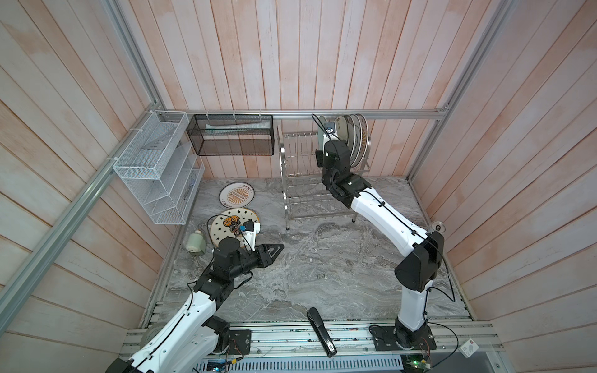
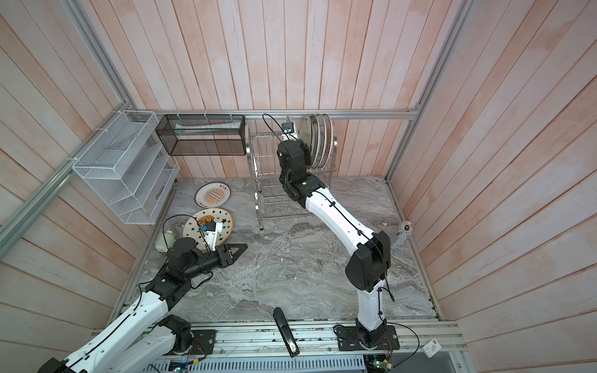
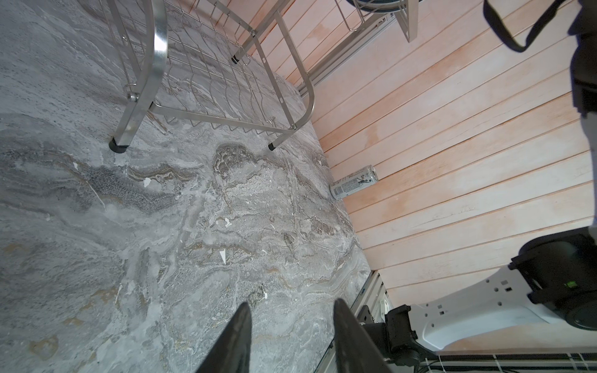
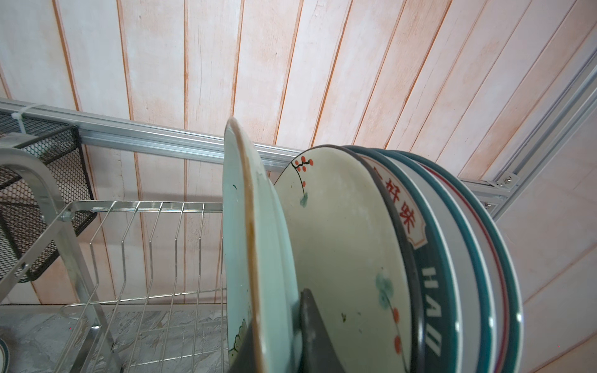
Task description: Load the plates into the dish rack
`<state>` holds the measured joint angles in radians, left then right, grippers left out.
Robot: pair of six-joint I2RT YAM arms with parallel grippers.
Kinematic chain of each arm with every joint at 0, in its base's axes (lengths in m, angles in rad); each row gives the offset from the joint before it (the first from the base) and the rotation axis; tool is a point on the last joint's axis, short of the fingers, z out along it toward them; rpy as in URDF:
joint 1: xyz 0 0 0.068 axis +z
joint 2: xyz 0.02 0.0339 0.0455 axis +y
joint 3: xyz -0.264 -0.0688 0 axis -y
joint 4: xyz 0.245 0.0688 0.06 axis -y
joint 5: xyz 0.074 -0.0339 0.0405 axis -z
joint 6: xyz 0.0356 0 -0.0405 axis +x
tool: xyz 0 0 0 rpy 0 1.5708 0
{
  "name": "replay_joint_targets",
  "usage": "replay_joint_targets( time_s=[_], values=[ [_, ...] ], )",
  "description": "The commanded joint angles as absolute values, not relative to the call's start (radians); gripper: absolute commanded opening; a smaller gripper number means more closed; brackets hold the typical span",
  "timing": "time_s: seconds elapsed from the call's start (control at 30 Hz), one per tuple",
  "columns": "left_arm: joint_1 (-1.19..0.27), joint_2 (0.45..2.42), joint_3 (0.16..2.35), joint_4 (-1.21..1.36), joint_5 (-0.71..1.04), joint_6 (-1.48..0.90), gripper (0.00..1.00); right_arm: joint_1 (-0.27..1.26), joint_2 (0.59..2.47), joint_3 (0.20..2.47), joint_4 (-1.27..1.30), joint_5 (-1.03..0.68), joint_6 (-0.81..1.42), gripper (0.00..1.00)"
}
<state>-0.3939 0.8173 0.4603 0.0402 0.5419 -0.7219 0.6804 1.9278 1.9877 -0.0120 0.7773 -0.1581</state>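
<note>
Pale green plate [image 4: 255, 242], brown-rimmed, upright at top tier of rack [image 4: 145, 206], twelve o'clock of worktop [image 1: 323, 258], right pincer [image 4: 274, 326] clamped on its edge, seen in right wrist and top left views, top views alone show star plate [image 1: 219, 231], sunburst plate [image 1: 236, 194] flat at ten o'clock, left pincer [image 3: 292, 303] agape, empty

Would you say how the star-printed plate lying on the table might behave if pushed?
The star-printed plate looks ceramic, so probably stiff and breakable. Lying flat on the smooth marble table, it would likely slide, not roll.
</note>
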Motion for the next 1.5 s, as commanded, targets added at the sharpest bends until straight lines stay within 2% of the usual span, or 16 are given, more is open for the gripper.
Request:
replay_joint_targets(
  time_s=[0.0,1.47],
  values=[
    [-0.397,0.804,0.477,0.03,0.528,-0.701,0.43,0.686,1.894,2.045,0.068,0.816,-0.136,0.0],
    [-0.397,0.802,0.477,0.016,0.517,-0.684,0.43,0.669,2.023,2.247,-0.149,0.757,-0.055,0.0]
  ],
)
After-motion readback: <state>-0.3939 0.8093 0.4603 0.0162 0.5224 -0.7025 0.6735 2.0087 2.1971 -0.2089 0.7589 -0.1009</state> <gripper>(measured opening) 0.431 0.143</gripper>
